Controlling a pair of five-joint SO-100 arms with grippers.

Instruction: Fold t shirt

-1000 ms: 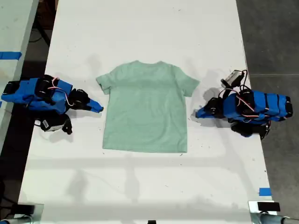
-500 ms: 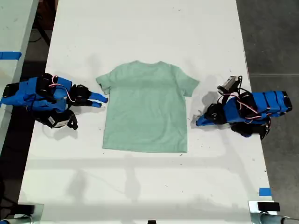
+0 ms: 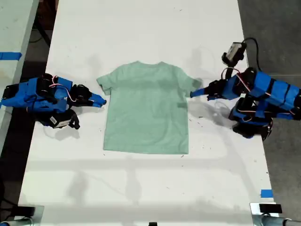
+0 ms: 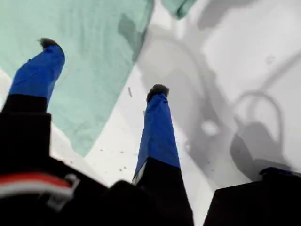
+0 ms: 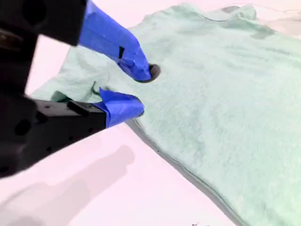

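Both claws sit at the sleeves of the t shirt point(image 3: 146, 108), which lies flat in the middle of the white surface point(image 3: 146, 28).

Your first claw point(image 4: 101, 70) hangs wide open above the sleeve on the exterior view's right; your second claw point(image 5: 134, 89) is narrowly parted at the other sleeve, one tip touching cloth.

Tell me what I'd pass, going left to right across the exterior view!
My second gripper → the t shirt → my first gripper.
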